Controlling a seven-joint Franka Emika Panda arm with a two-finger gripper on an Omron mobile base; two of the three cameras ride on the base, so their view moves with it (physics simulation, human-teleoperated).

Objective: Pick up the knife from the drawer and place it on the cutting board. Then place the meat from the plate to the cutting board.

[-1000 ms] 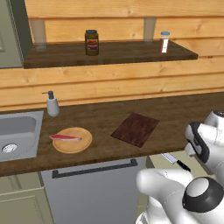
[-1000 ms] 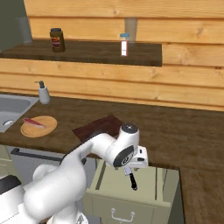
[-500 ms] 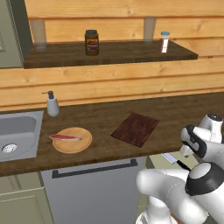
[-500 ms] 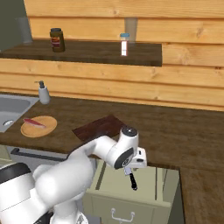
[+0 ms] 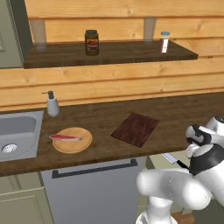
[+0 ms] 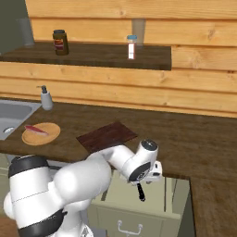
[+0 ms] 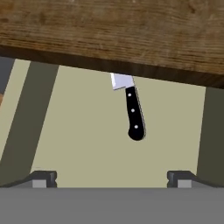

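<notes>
- The fingers [image 7: 111, 177] are spread wide apart and hold nothing. They hang over the open drawer [image 6: 162, 203].
- The knife [image 7: 131, 109] lies flat on the pale drawer floor, between the two fingers but farther in. Its black handle points toward the hand. The tip of its silver blade is hidden under the counter [image 6: 194, 139] edge.
- On the counter, the dark cutting board [image 5: 135, 129] lies bare.
- Left of it sits the round plate [image 5: 72, 140] with the meat [image 5: 65, 137] on it.
- Farther back, a soap bottle [image 5: 52, 104] stands by the sink [image 5: 17, 133].
- A jar [image 5: 92, 42] stands on the shelf [image 5: 109, 52] above.
</notes>
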